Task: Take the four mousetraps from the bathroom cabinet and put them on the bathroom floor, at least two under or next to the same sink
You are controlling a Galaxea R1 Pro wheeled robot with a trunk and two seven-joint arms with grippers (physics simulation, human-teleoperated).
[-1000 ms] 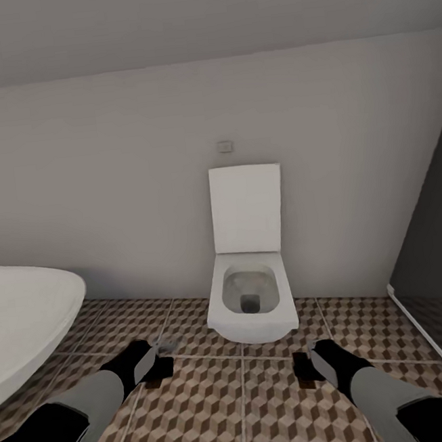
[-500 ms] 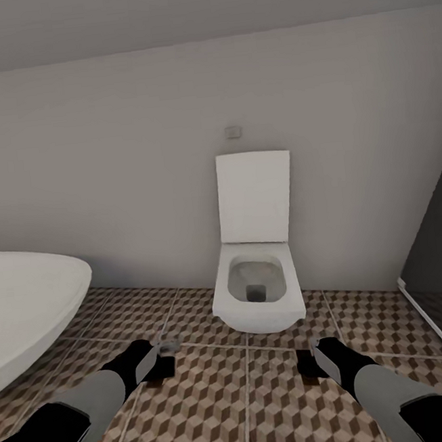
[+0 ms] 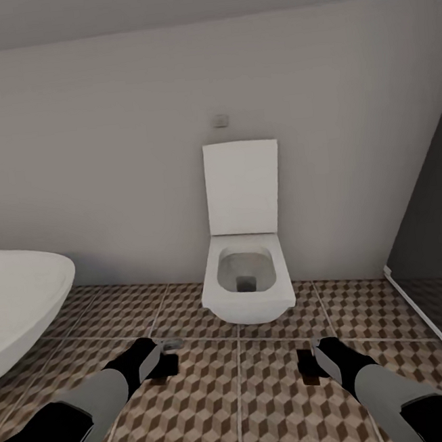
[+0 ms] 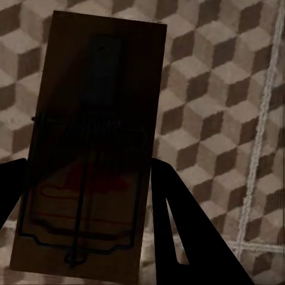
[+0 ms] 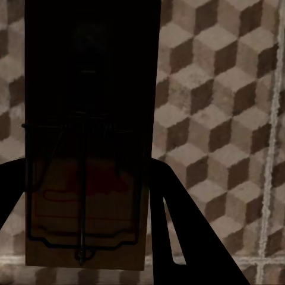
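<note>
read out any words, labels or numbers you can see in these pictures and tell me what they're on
No readable text.
Left gripper's mousetrap: a red mark on the board, too blurred to read.
Right gripper's mousetrap: a similar red mark, also unreadable.
Small wall plate above the toilet: blank.

A plain pale grey wall (image 3: pixel 105 158) runs across the back, with a small square flush plate (image 3: pixel 220 120) set in it. Directly below hangs a white toilet (image 3: pixel 248 287), lid raised. A rounded white bathtub (image 3: pixel 19 303) sits far left. A dark panel (image 3: pixel 432 226) stands at the right edge.
</note>
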